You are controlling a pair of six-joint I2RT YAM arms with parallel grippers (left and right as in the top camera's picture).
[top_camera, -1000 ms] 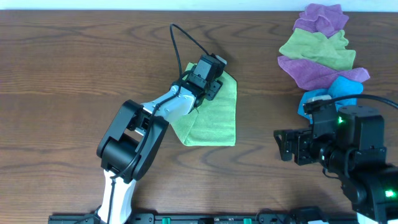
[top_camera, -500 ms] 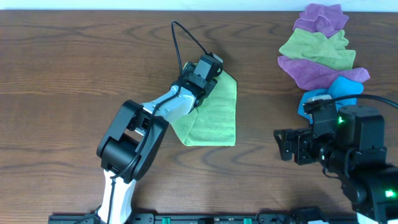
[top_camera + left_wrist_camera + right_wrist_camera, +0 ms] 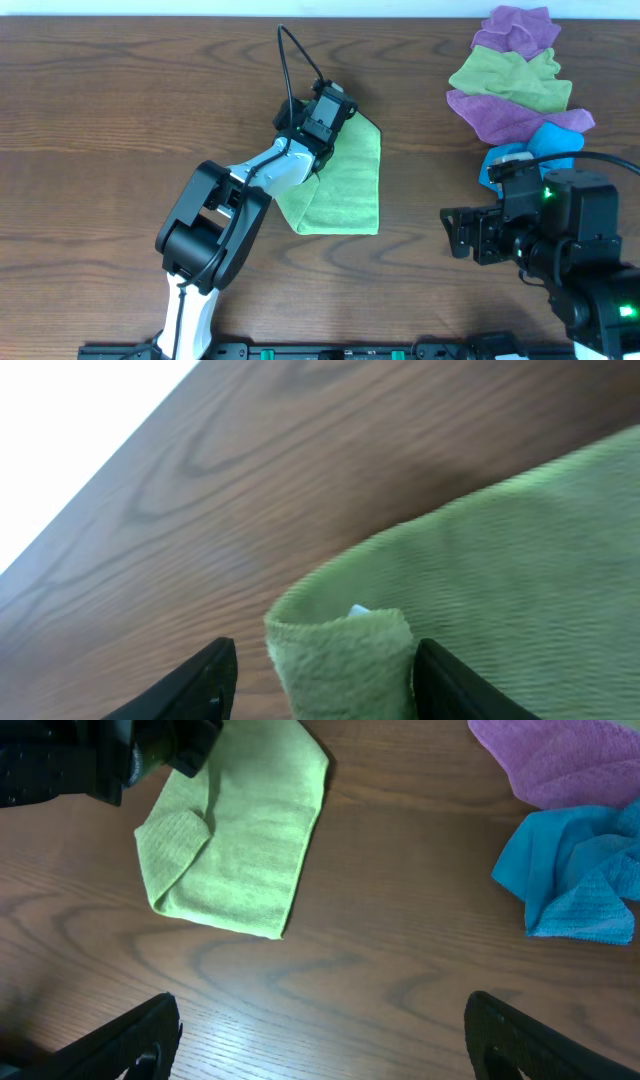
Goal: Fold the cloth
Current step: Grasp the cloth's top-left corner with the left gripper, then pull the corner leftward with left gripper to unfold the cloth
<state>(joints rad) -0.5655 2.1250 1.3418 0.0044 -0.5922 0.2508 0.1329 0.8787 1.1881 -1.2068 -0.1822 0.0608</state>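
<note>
Overhead, cloth: the lime-green soft microfibre cloth (image 3: pixel 345 180) lies folded on the brown wood-grain table (image 3: pixel 100 120), left of the middle, with one corner pointing to the far edge.
Overhead, left gripper: the black left gripper (image 3: pixel 336 132) sits over the cloth's far left corner; its fingertips are hidden under the wrist body.
Overhead, right gripper: the right gripper (image 3: pixel 460 235) hangs above bare table, well apart from the cloth.
Overhead, pile: a purple cloth (image 3: pixel 520 25), a duller olive-green cloth (image 3: pixel 510 78) and a bright blue cloth (image 3: pixel 540 145) are heaped at the far right.
Left wrist, claw: the left gripper (image 3: pixel 325 680) is released, its jaws apart around a raised, curled-over corner of the cloth (image 3: pixel 500 560). The right finger (image 3: pixel 450 685) touches the fold; the left finger (image 3: pixel 210 680) stands clear of it.
Left wrist, tag: a small white tag (image 3: pixel 358 611) peeks out above the fold.
Right wrist, claw: the right gripper (image 3: pixel 320 1040) is released, jaws wide, with only table between them.
Right wrist, cloth: the cloth (image 3: pixel 250 840) lies flat ahead on the left, the blue cloth (image 3: pixel 570 870) on the right.
</note>
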